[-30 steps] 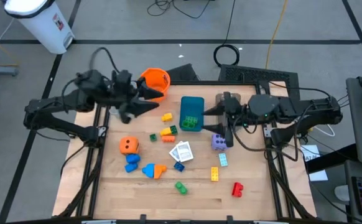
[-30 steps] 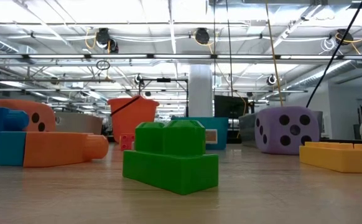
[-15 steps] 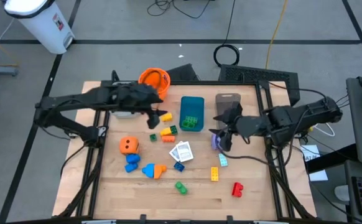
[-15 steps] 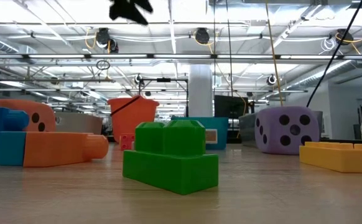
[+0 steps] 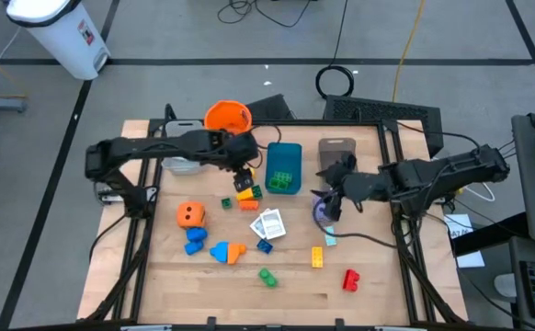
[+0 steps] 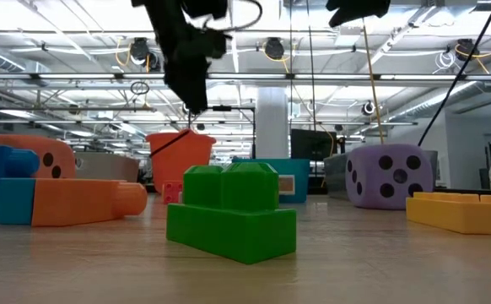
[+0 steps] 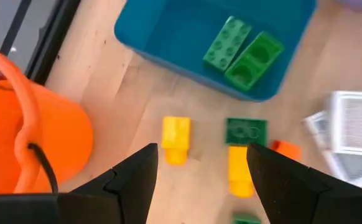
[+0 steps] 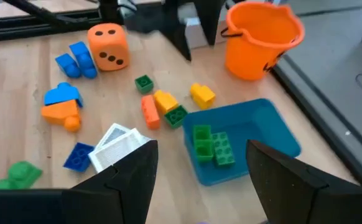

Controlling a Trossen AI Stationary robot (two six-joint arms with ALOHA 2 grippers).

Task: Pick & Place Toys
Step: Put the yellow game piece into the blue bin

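Small bricks lie scattered on the wooden table: a yellow one [image 7: 176,138], a green one [image 7: 246,132], another yellow one [image 7: 239,169]. White cards [image 5: 269,223] lie mid-table. The orange die [image 5: 189,215] rests at the left. The purple die [image 6: 386,176] is mostly hidden under my right gripper in the high view. My left gripper [image 7: 199,180] hangs open above the yellow bricks beside the teal tray [image 5: 284,165], pointing steeply down. My right gripper [image 8: 199,186] is open too, held high over the purple die.
The teal tray [image 7: 218,37] holds two green bricks [image 7: 243,50]. An orange bucket [image 5: 228,118] stands at the far edge, a grey tray [image 5: 336,149] right of the teal one. Green [image 5: 267,276], yellow [image 5: 317,256] and red [image 5: 350,279] bricks lie near the front edge.
My left gripper has swung from beside the bucket toward the table's right and near side, has come down, and has tipped to point steeply down over the yellow bricks. My right gripper has sunk a little over the purple die and tipped further down. No toy has moved.
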